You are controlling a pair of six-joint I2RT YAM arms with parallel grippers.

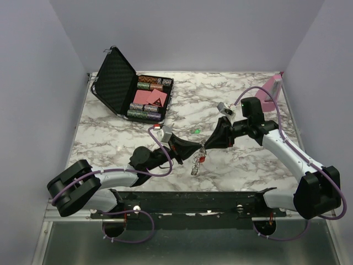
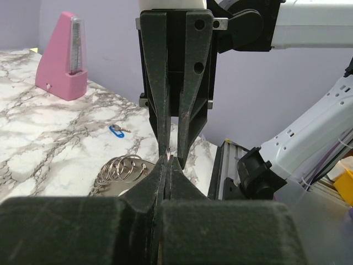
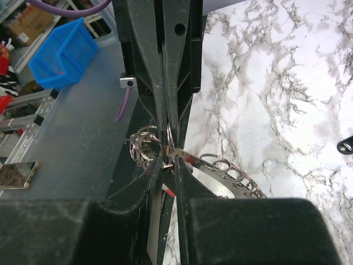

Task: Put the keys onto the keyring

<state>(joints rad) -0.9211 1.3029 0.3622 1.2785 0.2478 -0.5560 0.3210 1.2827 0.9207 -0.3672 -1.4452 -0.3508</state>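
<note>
Keyring clamped by left hand, right hand part open around it, tip-to-tip over table middle; edges well away.

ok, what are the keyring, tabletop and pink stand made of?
keyring: bare metal, likely steel; silvery, with bright glints on the linked rings.
tabletop: marble look, white with grey veins, satin; could be printed laminate.
pink stand: probably moulded plastic; even matte pink, with a clear-looking front panel.

Free passage over the far table between black case (lid open) and pink stand.
</note>
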